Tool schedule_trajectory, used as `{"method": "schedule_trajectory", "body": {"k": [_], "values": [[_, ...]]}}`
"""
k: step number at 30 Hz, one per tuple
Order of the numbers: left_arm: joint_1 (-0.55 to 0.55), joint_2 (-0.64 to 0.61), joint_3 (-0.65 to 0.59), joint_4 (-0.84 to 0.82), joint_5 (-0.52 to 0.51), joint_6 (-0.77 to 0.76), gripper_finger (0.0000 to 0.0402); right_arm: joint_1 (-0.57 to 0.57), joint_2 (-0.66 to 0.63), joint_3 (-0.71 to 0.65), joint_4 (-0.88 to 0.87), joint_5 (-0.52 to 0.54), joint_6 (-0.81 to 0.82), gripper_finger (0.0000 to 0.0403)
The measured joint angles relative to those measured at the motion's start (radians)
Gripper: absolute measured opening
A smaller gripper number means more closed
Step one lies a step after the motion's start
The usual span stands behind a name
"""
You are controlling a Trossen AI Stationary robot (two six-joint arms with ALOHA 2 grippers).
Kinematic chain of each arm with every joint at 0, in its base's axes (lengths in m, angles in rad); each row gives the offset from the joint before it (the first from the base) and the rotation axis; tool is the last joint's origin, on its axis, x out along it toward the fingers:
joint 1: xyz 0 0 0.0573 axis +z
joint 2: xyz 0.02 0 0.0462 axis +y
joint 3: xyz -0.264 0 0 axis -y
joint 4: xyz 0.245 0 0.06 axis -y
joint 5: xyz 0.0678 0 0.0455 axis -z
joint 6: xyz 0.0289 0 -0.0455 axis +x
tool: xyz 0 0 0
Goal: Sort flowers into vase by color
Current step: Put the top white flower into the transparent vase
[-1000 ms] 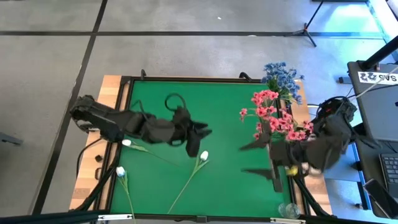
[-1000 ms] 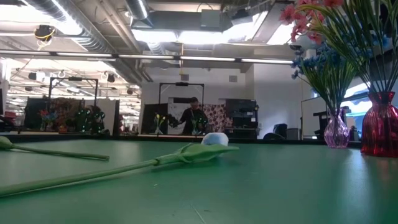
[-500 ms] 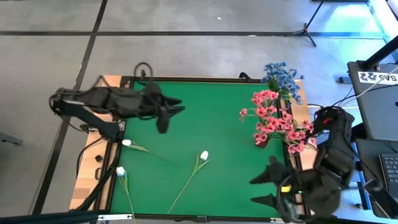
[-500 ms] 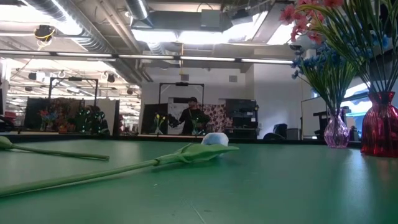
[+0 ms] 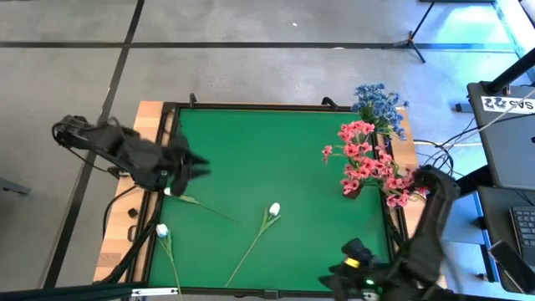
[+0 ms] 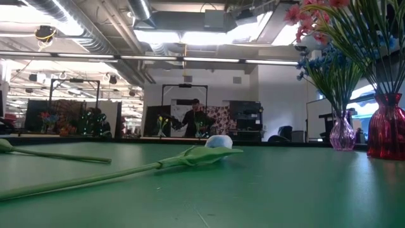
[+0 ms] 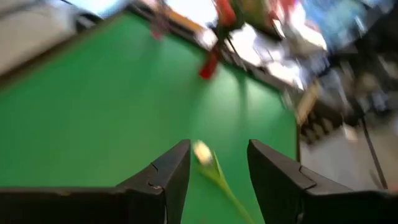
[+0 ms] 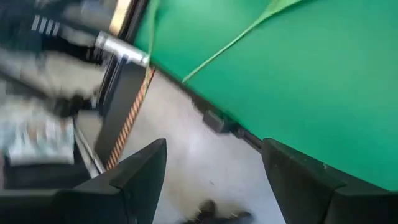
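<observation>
Retreating: left tool (image 5: 194, 165) now at table's (image 5: 284, 180) left edge, right tool (image 5: 338, 280) at front edge; both apart, empty.

A large open lab or workshop hall: exposed ceiling ducts (image 6: 95, 28) and strip lights (image 6: 190, 38) overhead, taped concrete floor (image 5: 75, 75), equipment racks (image 6: 63, 117) and a person (image 6: 195, 120) far behind the green table (image 5: 276, 159).

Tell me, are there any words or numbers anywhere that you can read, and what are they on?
White label on the grey cabinet beside the table's right edge, high view: dark print, maybe a logo and some letters, too small to read for sure.
Paper on the floor, right wrist view: marks too blurred to read.
Green table, vases, flowers: no writing shows.
</observation>
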Motion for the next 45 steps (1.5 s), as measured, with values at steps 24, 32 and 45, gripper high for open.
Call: {"method": "schedule_trajectory", "body": {"k": [24,32,45], "values": [[-0.264,0.530,-0.483,0.670,0.172,0.343,0.0155,-0.271,0.158,0.000,-0.026,-0.224,0.057,0.0264],[-0.231,0.777,-0.482,0.975,0.173,0.513,0.0155,-0.270,0.158,0.000,-0.042,-0.293,0.133,0.0264],[-0.119,1.075,-0.354,1.333,0.149,0.578,0.0155,-0.290,0.158,0.000,0.006,-0.292,0.124,0.0264]]}}
